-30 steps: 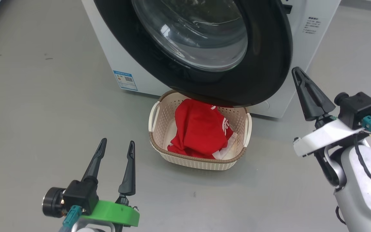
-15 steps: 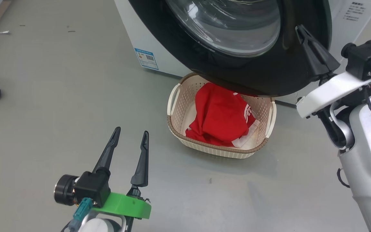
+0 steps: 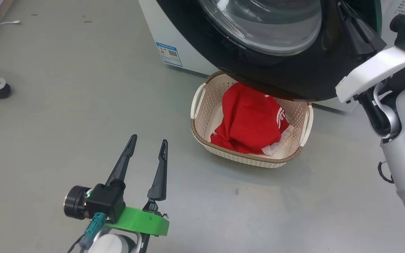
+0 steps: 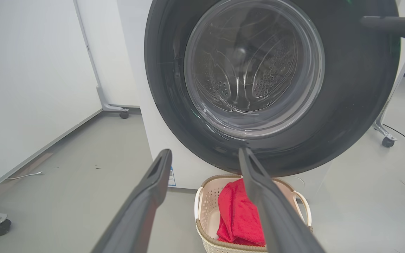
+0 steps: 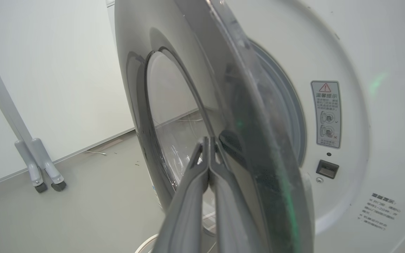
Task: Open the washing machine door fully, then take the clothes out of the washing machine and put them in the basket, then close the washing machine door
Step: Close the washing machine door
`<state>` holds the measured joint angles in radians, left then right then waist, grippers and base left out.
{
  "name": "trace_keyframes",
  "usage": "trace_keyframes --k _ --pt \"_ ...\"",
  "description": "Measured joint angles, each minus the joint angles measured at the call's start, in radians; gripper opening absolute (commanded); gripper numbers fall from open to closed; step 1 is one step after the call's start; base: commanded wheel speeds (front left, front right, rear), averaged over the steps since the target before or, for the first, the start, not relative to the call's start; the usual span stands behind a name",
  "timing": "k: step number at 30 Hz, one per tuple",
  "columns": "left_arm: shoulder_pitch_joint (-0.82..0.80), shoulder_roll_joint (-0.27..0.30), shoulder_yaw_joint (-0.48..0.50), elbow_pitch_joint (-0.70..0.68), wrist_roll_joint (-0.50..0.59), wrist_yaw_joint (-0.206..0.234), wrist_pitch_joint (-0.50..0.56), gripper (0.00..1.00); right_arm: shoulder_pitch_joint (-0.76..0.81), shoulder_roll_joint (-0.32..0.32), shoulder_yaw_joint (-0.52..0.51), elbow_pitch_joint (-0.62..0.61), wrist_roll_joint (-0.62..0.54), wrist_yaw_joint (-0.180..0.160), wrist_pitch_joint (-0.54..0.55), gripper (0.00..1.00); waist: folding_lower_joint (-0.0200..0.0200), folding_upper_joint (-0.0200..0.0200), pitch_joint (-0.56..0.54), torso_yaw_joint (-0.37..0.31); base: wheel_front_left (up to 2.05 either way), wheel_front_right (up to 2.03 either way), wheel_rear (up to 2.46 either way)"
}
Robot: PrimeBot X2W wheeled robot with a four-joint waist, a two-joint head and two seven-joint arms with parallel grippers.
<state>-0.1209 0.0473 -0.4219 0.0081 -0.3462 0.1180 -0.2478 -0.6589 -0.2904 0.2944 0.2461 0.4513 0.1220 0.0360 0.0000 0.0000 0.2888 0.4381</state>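
My right gripper (image 5: 207, 144), fingers together, sits at the right side of the round black-rimmed glass door (image 3: 294, 80). My left gripper (image 3: 149, 139), fingers apart and empty, is left of the cream perforated plastic basket (image 3: 244, 154) holding red fabric clothes (image 3: 248, 123).

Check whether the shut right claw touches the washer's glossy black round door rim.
Cannot tell. Right wrist view lays the right claw over the glossy black door rim, but shows neither contact nor gap plainly.

basket (image 3: 244, 160) rim behind door (image 3: 276, 77), door top cropped
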Motion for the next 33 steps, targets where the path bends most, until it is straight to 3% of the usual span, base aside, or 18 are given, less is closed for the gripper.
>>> trace_keyframes --k 33 --pt "-0.065 -0.004 -0.084 -0.031 -0.067 0.000 -0.004 1.00 -0.300 -0.151 -0.058 0.224 0.039 0.009 0.010 0.00 0.0000 0.0000 0.089 0.068 0.00 0.00 0.00"
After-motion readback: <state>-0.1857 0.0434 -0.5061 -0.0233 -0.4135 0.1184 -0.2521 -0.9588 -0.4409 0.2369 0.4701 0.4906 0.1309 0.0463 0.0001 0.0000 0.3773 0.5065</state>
